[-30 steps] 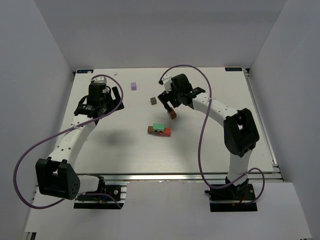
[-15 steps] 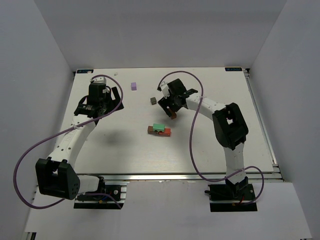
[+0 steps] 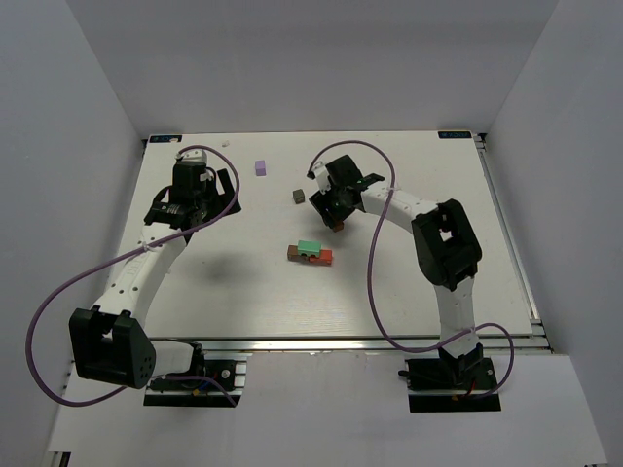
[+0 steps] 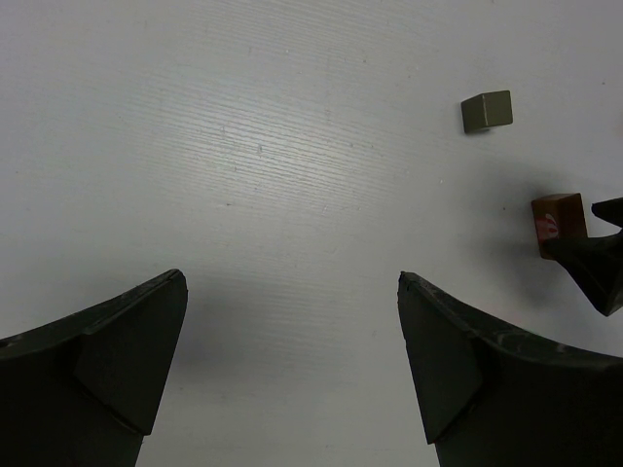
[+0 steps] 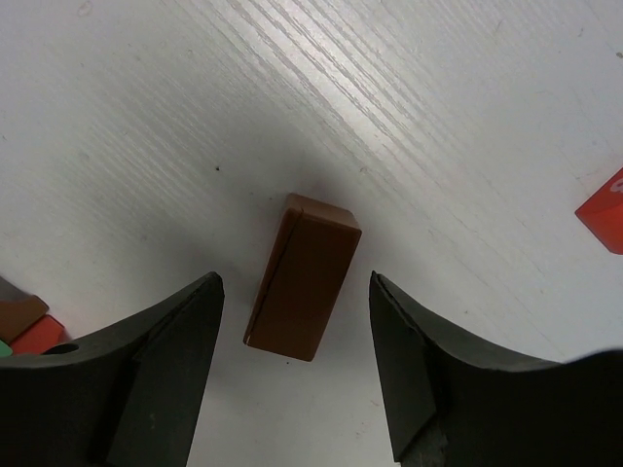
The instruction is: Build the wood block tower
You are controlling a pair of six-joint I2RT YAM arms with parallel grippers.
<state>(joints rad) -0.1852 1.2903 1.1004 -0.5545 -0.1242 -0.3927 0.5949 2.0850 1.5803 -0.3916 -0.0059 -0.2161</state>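
The tower is a low cluster mid-table: a brown and a red block with a green one on top. Its brown, red and green pieces show at the lower left of the right wrist view. A brown bar lies on the table between the fingers of my right gripper. The jaws are open, with a gap on each side of the bar. The same gripper sits down low over that bar. My left gripper is wide open over bare table at the left.
A dark grey cube lies left of the right gripper. A lilac cube sits further back. A red piece shows at the right edge of the right wrist view. White walls enclose the table on three sides.
My right arm has swung in and settled over the brown bar, and its jaws have narrowed around it. The left arm has not moved.
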